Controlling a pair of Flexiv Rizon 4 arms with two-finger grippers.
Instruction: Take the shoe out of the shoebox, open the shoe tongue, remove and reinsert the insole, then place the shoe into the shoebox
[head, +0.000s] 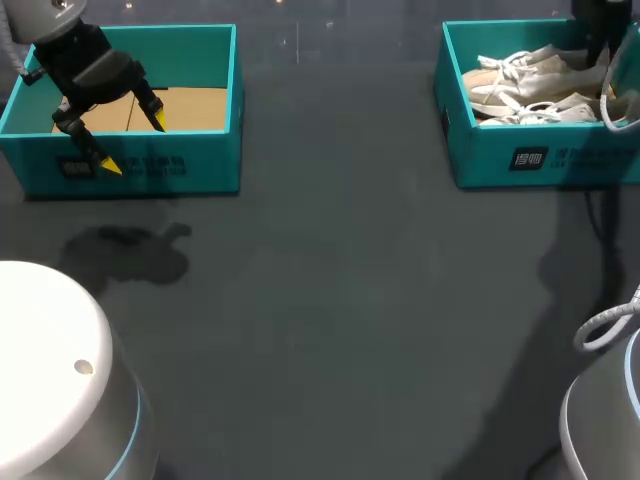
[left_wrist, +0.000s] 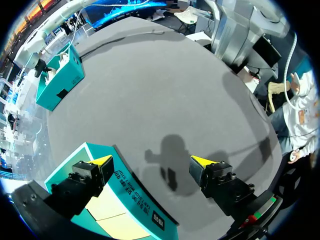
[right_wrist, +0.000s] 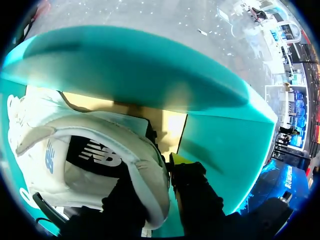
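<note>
Right gripper (right_wrist: 156, 172) seemingly clamped on the heel collar of the white shoe (right_wrist: 75, 130), one finger hidden inside it, low in the teal shoebox (head: 540, 160) at far right. Left gripper (head: 134, 143) spread wide, holding nothing, above the near wall of the other box (head: 180, 175) at far left. Best lifted straight up, heel first, clear of the box wall before swinging over the open table (head: 330, 300).

This looks like a robot lab: the left arm (head: 85, 65) and right arm (head: 603, 25) hang over a wide dark grey table (head: 330, 300), where the left box (head: 150, 168) and right box (head: 500, 160), both teal, stand well apart.
</note>
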